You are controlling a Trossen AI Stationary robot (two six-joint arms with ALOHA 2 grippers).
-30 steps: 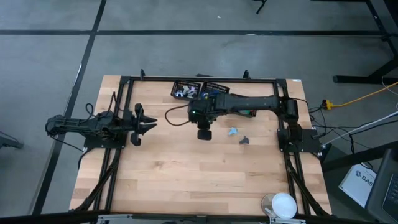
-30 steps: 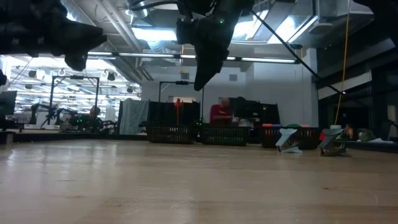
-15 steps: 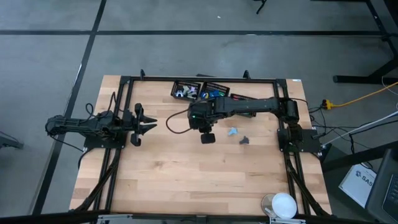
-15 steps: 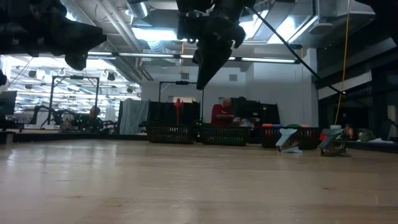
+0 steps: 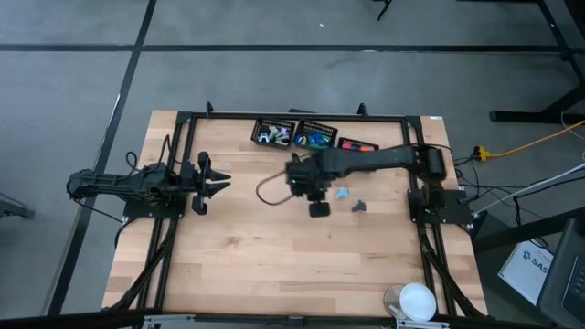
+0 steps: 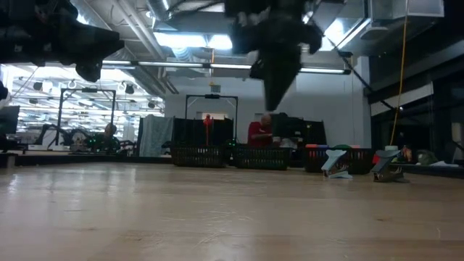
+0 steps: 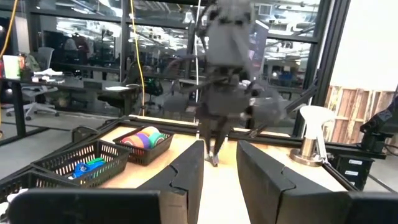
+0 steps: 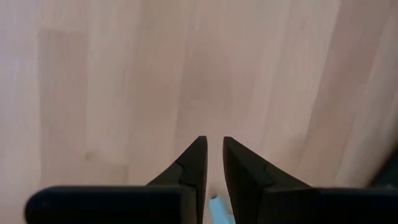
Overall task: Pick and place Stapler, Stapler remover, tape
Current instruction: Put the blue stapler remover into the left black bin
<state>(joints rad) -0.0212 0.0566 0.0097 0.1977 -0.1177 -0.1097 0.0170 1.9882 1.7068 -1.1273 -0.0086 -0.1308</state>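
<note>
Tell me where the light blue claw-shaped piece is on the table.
In the high view the light blue claw-shaped piece lies on the table's right half, between the right end effector and a dark grey claw-shaped piece, below the three baskets.

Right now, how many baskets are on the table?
3, in a row along the far edge: left basket with pale pieces, middle basket with blue-green pieces, right basket with red ones. None looks hidden.
</note>
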